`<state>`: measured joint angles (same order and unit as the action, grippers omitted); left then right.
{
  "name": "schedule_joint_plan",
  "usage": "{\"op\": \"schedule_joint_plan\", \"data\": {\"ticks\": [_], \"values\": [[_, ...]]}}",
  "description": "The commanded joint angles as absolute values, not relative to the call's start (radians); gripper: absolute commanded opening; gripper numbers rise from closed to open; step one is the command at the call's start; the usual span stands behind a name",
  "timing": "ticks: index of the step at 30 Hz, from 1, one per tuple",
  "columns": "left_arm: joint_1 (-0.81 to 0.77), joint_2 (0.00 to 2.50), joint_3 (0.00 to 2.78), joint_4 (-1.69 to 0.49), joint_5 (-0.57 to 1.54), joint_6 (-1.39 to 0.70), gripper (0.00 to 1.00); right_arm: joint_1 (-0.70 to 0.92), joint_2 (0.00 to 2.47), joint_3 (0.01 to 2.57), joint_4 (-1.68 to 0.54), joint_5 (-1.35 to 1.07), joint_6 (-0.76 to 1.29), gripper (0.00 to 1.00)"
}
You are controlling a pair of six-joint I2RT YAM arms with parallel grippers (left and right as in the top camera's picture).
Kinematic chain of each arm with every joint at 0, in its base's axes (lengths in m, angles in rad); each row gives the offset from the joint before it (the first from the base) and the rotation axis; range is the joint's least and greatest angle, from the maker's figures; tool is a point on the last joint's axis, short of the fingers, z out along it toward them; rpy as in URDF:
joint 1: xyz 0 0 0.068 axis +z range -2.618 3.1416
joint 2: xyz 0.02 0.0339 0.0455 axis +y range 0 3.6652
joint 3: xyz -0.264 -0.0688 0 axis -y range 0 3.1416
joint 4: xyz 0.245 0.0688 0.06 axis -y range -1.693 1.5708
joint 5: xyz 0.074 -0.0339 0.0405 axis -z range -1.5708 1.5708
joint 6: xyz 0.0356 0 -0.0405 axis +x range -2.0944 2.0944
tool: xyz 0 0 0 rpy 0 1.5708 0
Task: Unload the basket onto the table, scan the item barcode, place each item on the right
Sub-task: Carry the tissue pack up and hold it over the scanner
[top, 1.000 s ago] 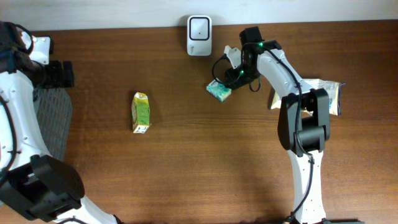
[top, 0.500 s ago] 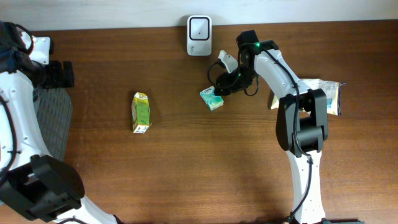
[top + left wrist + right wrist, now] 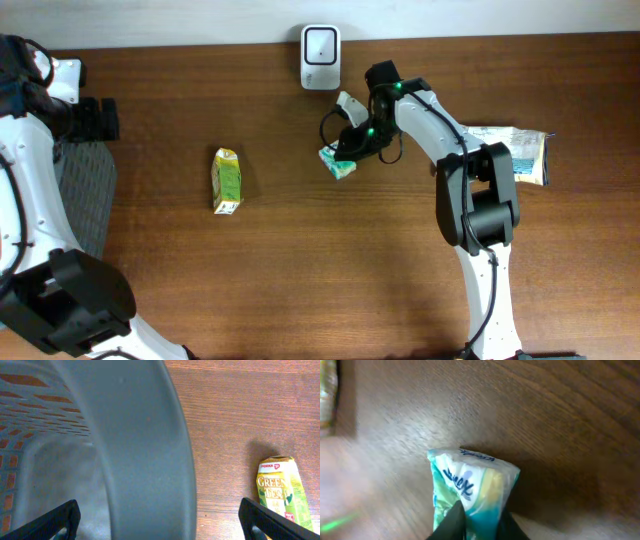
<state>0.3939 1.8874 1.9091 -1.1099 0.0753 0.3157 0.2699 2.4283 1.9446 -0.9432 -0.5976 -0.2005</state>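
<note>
While the right gripper (image 3: 350, 150) is clamped on one end of the tissue pack (image 3: 338, 164), the pack sits over bare wood near the scanner (image 3: 320, 44) at the back edge. Carton (image 3: 227, 180) well left, bag (image 3: 520, 150) at right. Pack: teal-white wrapper, blue logo. Left gripper (image 3: 100, 118) spread wide over the basket (image 3: 150, 460).

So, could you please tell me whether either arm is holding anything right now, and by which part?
The right gripper holds the tissue pack, its jaws pinching one end of it. The left gripper is open and holds nothing.
</note>
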Motion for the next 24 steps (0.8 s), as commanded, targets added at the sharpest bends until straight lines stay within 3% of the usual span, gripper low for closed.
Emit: {"op": "schedule_joint_plan", "data": {"ticks": [1, 8, 16, 19, 24], "values": [[0.397, 1.89, 1.905, -1.112, 0.083, 0.331, 0.99, 0.26, 2.428, 1.954, -0.999, -0.788, -0.174, 0.08], [0.397, 1.89, 1.905, -1.112, 0.083, 0.331, 0.99, 0.151, 2.396, 2.027, -1.08, -1.549, -0.175, 0.04], [0.398, 1.89, 1.905, -1.112, 0.083, 0.331, 0.99, 0.122, 2.383, 2.134, -1.079, -1.552, 0.052, 0.04], [0.398, 1.89, 1.905, -1.112, 0.083, 0.331, 0.99, 0.12, 2.377, 2.33, -1.079, -1.552, 0.204, 0.04], [0.398, 1.89, 1.905, -1.112, 0.083, 0.331, 0.99, 0.126, 2.377, 2.612, -1.078, -1.552, 0.271, 0.04]]}}
